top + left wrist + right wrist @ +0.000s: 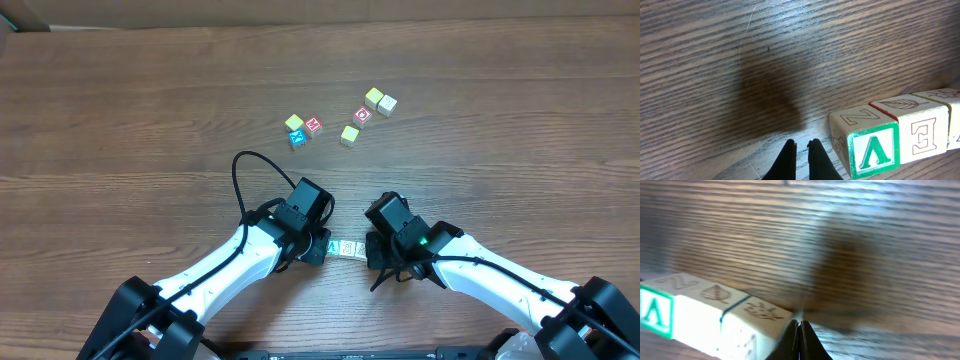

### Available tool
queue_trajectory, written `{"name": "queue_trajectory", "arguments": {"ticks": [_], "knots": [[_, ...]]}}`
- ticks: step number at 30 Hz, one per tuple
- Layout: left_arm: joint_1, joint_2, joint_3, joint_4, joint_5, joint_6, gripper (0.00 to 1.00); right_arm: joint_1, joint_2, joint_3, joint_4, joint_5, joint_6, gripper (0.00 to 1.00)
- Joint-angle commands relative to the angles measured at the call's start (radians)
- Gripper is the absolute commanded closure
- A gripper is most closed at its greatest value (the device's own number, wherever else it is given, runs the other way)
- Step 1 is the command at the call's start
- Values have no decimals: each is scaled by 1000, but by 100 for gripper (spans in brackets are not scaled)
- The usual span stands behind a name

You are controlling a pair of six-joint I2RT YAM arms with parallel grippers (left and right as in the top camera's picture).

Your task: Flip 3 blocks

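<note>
Three small wooden blocks (347, 248) lie in a touching row on the table between my two grippers. In the left wrist view the nearest one shows a green-and-white letter face (872, 150), the middle one a red-lined letter (922, 132), and the third (952, 120) is cut off at the edge. My left gripper (801, 145) is shut and empty, just left of the green block and not touching it. My right gripper (798, 324) is shut, its tips against the cream end block (757, 317).
Several other cubes lie farther back: a yellow-topped one (294, 123), a red one (313, 125), a blue one (297, 139), and a second cluster (373, 100) to the right. A black cable (250, 165) loops off the left arm.
</note>
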Motion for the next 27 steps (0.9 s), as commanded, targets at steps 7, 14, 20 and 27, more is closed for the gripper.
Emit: {"name": "queue_trajectory", "arguments": {"ticks": [7, 14, 20, 27], "knots": [[10, 7, -3, -2, 19, -19, 96, -3, 3, 18, 19, -39, -27, 96], [10, 7, -3, -15, 20, -19, 96, -3, 3, 18, -10, -37, 60, 96], [10, 7, -3, -23, 20, -19, 96, -3, 2, 18, -65, 22, 167, 96], [10, 7, -3, -23, 19, -19, 96, 31, -22, 19, -128, -154, 140, 96]]}}
